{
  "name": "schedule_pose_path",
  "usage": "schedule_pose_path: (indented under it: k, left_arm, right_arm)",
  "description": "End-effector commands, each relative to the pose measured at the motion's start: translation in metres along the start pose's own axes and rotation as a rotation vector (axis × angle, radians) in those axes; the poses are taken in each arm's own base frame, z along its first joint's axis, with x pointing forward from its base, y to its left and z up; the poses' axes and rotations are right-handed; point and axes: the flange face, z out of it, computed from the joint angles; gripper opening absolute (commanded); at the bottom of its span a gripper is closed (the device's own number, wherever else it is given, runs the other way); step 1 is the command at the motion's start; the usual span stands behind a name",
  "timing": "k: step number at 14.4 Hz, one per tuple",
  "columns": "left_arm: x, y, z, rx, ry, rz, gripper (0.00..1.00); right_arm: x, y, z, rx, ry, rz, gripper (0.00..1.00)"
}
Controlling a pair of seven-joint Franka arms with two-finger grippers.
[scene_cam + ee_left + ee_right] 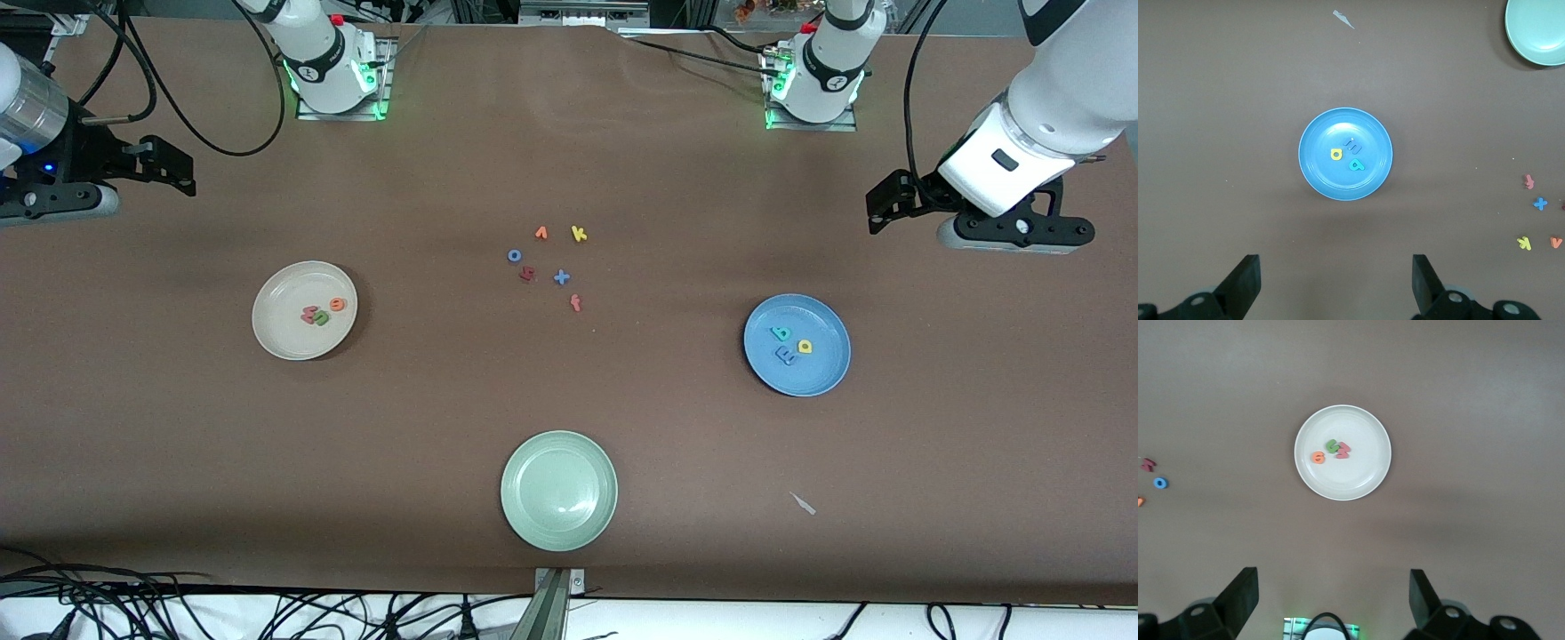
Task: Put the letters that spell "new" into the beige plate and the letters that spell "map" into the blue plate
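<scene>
This looks like a robotics lab, not a home or a shop. Two white robot arm bases [333,67] [813,80] are bolted onto metal plates along the top of the frame, green status lights glowing at their feet. A plain brown cover is spread over the table [178,444], black cables [178,613] tangle along the bottom edge, and metal framing [582,11] and more wiring crowd the top centre.
</scene>
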Motion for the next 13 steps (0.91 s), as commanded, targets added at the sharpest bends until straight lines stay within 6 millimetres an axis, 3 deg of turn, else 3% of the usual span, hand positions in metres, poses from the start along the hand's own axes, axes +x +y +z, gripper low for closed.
schedule_pose_path:
  k: [1,13]
  left_arm:
    - [0.0035,-0.0033,-0.0051,0.020,0.002,0.006,1.00]
    - [0.0047,-0.0051,-0.0102,0.020,0.014,0.005,1.00]
  right_arm:
    - [-0.0050,0.0077,-0.0049,0.040,0.004,0.031,1.00]
    - [-0.0016,0.0085,-0.0015,0.010,-0.001,0.032,1.00]
